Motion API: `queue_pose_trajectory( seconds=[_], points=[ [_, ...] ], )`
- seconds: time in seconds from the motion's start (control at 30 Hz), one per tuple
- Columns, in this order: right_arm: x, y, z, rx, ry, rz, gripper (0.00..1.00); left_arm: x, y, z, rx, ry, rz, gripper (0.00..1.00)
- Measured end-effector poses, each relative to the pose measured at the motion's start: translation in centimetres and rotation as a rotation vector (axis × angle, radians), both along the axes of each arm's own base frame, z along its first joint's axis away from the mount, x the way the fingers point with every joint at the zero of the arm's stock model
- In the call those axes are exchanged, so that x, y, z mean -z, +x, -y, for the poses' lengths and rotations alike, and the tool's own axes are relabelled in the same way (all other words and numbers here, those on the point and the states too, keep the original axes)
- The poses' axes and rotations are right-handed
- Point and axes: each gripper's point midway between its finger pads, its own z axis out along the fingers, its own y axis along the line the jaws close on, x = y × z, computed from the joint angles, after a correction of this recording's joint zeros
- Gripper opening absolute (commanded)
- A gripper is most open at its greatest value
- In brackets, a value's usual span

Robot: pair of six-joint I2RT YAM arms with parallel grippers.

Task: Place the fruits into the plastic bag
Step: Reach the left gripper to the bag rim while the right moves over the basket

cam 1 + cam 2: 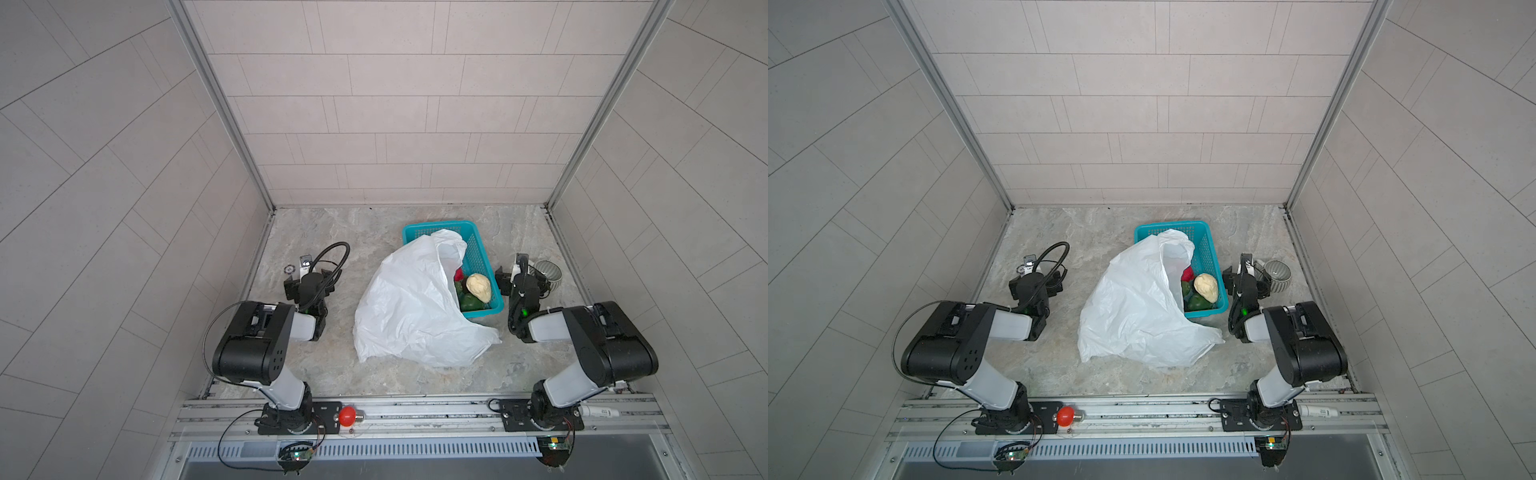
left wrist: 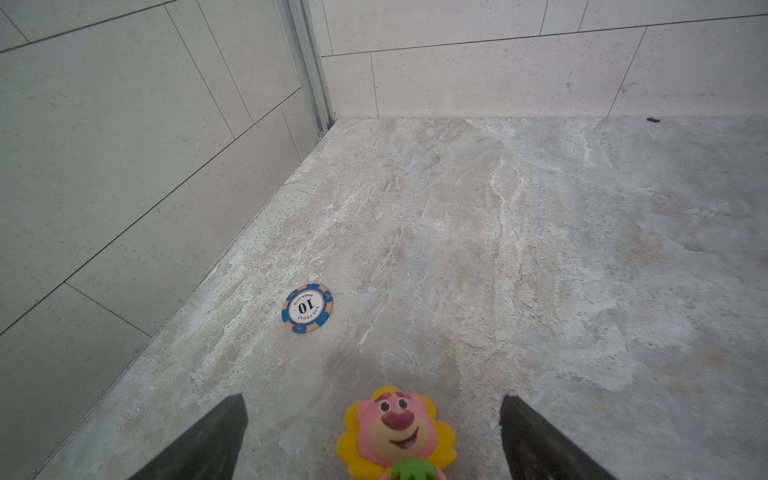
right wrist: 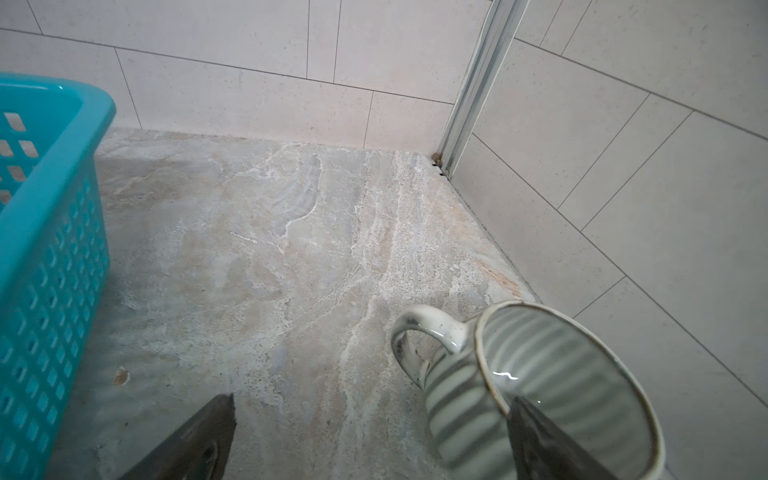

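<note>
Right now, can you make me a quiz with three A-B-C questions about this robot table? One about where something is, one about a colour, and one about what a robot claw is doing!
1. Where is the cream-yellow fruit?
A. on a shelf
B. in the teal basket
C. in a drawer

2. What colour is the plastic bag?
A. black
B. purple
C. white

3. What is the right gripper doing?
A. standing open, holding nothing
B. squeezing the cream-yellow fruit
C. pinching the plastic bag

Answers:
1 B, because both top views show it lying inside the basket's walls.
2 C, because the crinkled bag is plain white all over.
3 A, because the right wrist view shows its jaws wide apart with nothing between them.
</note>
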Motion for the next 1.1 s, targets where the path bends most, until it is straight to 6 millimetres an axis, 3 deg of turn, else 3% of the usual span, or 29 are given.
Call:
queue_pose_trajectory(
  seconds=[0.07, 0.2, 0.23, 0.3, 0.4, 0.5, 0.6, 0.7, 0.83, 0.93, 0.97, 1.1],
  points=[
    [-2.2, 0.7, -0.5, 0.017, 0.013, -0.020, 0.99, 0.0, 0.0, 0.1, 0.002, 0.003, -0.001, 1.00],
    [-11.7, 2.9, -1.6, 0.052, 0.141, 0.106, 0.97, -1.3, 0.7, 0.4, -0.014, 0.028, -0.068, 1.00],
    [-13.4, 2.7, -1.9, 0.055, 0.182, 0.138, 0.97, -2.8, 1.6, 0.6, -0.014, 0.030, -0.074, 1.00],
    [-14.8, 1.7, -2.6, 0.059, 0.252, 0.166, 0.97, -6.8, 3.4, 1.1, -0.014, 0.018, -0.021, 1.00],
    [-12.8, -0.3, -4.2, 0.047, 0.336, 0.117, 0.93, -11.7, 3.7, 2.1, -0.005, -0.006, 0.082, 1.00],
    [-8.6, -2.1, -5.4, 0.040, 0.372, -0.018, 0.90, -13.9, 2.2, 4.7, 0.016, 0.009, 0.110, 1.00],
    [-6.0, -3.6, -5.5, 0.056, 0.376, -0.133, 0.89, -15.0, 1.2, 9.7, 0.115, -0.001, 0.040, 1.00],
    [-4.8, -4.6, -5.3, 0.070, 0.361, -0.198, 0.89, -18.2, 0.2, 15.7, 0.243, -0.054, 0.009, 1.00],
    [-4.2, -5.5, -4.6, 0.095, 0.337, -0.238, 0.90, -22.7, -2.8, 24.8, 0.473, -0.137, -0.020, 1.00],
    [-4.7, -5.8, -4.1, 0.107, 0.336, -0.226, 0.89, -23.2, -5.0, 30.4, 0.631, -0.196, -0.104, 1.00],
    [-4.9, -5.9, -4.0, 0.109, 0.337, -0.222, 0.89, -22.8, -5.3, 31.4, 0.654, -0.208, -0.134, 1.00],
    [-5.1, -6.0, -4.0, 0.103, 0.342, -0.217, 0.90, -19.6, -5.9, 35.5, 0.701, -0.192, -0.289, 1.00]
  ],
)
